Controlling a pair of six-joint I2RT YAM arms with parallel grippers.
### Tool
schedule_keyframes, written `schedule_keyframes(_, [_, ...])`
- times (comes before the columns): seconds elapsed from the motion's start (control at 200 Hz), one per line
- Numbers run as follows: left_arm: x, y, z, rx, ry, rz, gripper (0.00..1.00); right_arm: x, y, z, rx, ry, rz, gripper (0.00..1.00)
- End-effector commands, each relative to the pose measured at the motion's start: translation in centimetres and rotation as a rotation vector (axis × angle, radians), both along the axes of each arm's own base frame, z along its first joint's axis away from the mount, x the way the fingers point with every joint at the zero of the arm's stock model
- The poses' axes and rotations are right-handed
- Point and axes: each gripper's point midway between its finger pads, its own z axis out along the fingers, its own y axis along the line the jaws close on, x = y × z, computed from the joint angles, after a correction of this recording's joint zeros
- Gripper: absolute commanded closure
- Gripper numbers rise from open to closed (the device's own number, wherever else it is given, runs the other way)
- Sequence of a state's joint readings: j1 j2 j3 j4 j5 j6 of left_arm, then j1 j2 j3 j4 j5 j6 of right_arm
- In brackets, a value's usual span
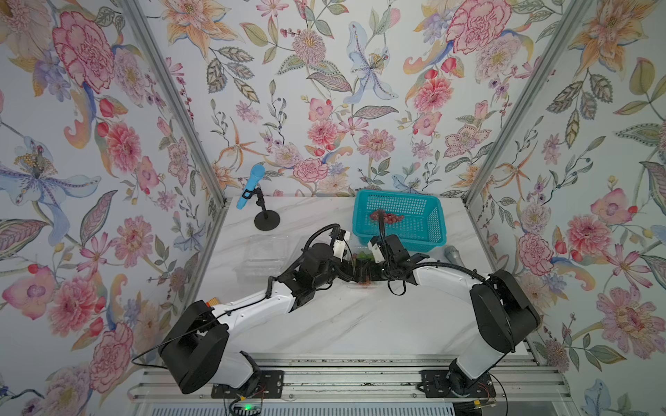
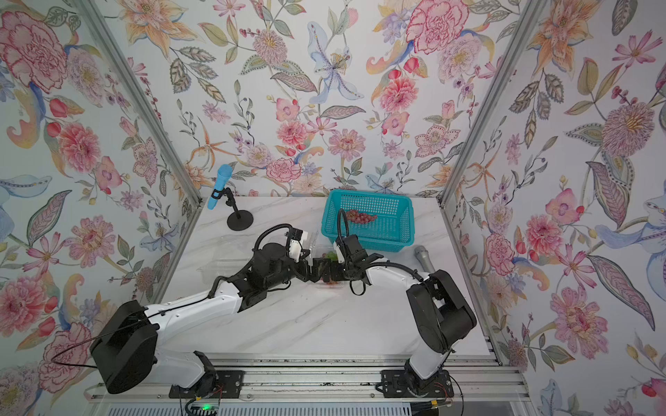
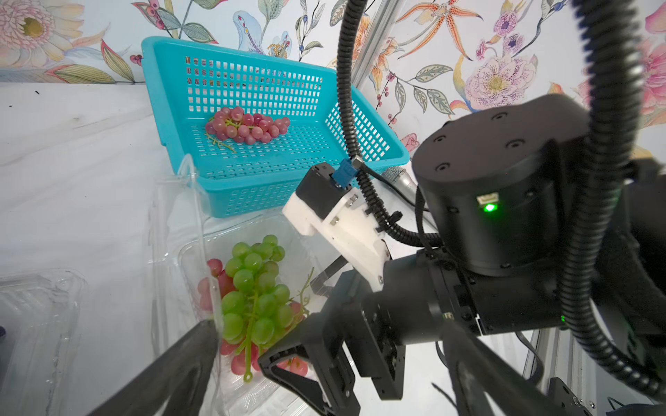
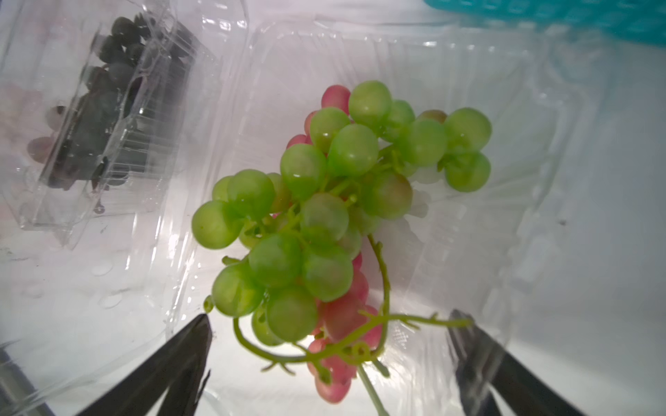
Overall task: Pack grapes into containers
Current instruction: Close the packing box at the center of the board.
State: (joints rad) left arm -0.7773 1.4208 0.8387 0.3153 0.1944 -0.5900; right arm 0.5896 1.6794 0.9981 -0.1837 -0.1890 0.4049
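1. Green grapes (image 4: pixel 324 201), round and glossy on a pale green stalk, are seen lying on top of some red-pink grapes (image 4: pixel 346 309) inside an open clear clamshell container (image 4: pixel 522 108).
2. In both top views this container is found at mid-frame on the marbled white worktop (image 1: pixel 342 324), just below the teal basket (image 1: pixel 396 192). It is largely hidden by the two wrists meeting over it.
3. The right jaws are spread wide on either side of the bunch's stalk end, and nothing is gripped.
4. The left jaws are likewise open and empty. One of the left fingers (image 3: pixel 187 360) is seen at the container's thin raised wall, though contact cannot be confirmed.
5. The step in hand is judged to be the setting-down of the green bunch, with the fruit free of both jaws.
6. A red-pink bunch (image 1: pixel 387 217) lies alone in the basket, right of centre in the frame. A lift clear of the thin plastic and a reach to that bunch are probably called for next.
7. Dark purple grapes (image 4: pixel 108 90) are held in a second clear container (image 4: pixel 47 216) just beside the open one. A third container (image 1: pixel 265 255), seemingly empty, lies left of mid-frame.
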Motion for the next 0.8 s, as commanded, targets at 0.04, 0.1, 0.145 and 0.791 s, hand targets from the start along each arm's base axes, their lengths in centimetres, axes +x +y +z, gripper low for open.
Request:
schedule_keyframes(0.04, [-0.3, 0.2, -0.9, 0.016, 0.015, -0.009, 0.0, 0.5, 0.2, 1.5, 0.102, -0.002, -0.023, 0.0])
schedule_keyframes(0.1, [-0.4, 0.0, -1.1, 0.007, 0.019, -0.016, 0.0, 0.5, -0.4, 1.7, 0.126, 0.002, -0.038, 0.0])
schedule_keyframes(0.145, [-0.4, -0.2, -1.2, -0.002, 0.019, -0.022, 0.0, 0.6, -0.9, 1.9, 0.134, 0.002, -0.046, 0.0])
schedule_keyframes(0.791, [-0.6, -4.2, -1.0, -0.099, 0.027, -0.103, 0.0, 1.3, -7.9, 2.7, 0.197, -0.008, -0.199, 0.0])
